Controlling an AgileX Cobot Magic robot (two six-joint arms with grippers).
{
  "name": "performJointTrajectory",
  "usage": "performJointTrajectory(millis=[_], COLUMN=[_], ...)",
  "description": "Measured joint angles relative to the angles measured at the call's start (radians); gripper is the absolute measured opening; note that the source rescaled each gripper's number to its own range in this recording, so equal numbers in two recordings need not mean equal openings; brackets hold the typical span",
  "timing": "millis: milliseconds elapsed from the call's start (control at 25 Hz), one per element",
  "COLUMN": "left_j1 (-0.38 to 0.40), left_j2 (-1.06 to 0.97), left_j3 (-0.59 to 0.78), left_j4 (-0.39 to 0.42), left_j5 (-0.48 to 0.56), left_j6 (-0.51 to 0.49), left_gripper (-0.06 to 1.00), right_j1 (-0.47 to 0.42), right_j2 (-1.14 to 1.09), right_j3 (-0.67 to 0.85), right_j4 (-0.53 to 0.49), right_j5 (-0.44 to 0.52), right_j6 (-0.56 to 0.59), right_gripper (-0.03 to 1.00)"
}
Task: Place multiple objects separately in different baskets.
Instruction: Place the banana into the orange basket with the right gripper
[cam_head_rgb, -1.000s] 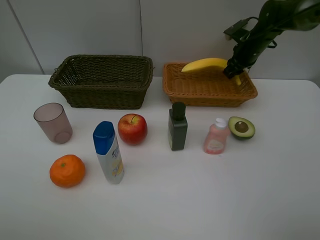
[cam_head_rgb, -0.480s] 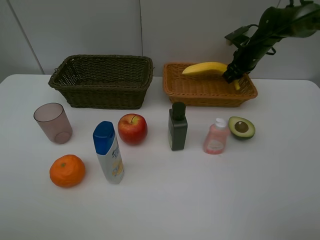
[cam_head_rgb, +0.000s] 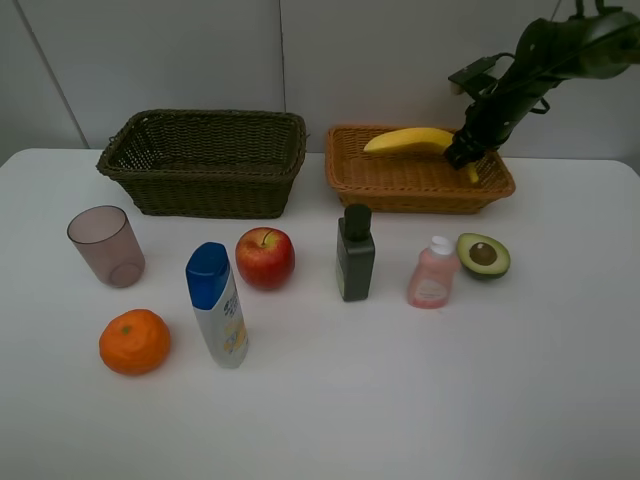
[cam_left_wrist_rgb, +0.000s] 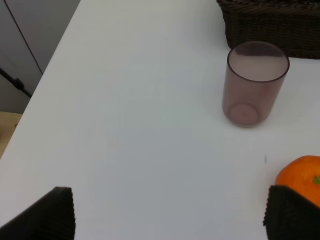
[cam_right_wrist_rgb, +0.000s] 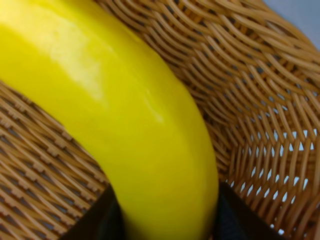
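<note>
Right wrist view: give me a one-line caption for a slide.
Right gripper shut on a banana, holding it just inside the orange-tan basket.

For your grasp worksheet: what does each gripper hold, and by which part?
The right gripper holds the banana near one end; the left gripper is open and holds nothing.

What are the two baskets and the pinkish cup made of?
The dark basket and the orange basket look like woven wicker with a dull finish: you can see the crossing strands. The cup looks like smooth plastic, or maybe glass, because the table shows through it.
</note>
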Motion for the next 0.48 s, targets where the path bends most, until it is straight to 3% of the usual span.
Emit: performJointTrajectory(millis=[280, 360, 480], left_j1=[0.0, 0.0, 0.0], left_j2=[0.0, 0.0, 0.0], left_j3=[0.0, 0.0, 0.0], left_j4=[0.0, 0.0, 0.0], left_j5=[0.0, 0.0, 0.0], left_j6=[0.0, 0.0, 0.0], left_gripper=[1.0, 1.0, 1.0], right_j1=[0.0, 0.0, 0.0], right_j2=[0.0, 0.0, 0.0], right_j3=[0.0, 0.0, 0.0], right_j4=[0.0, 0.0, 0.0], right_j5=[0.005, 0.006, 0.006], right_j6=[-0.001, -0.001, -0.001], right_gripper=[0.06, 0.13, 0.32])
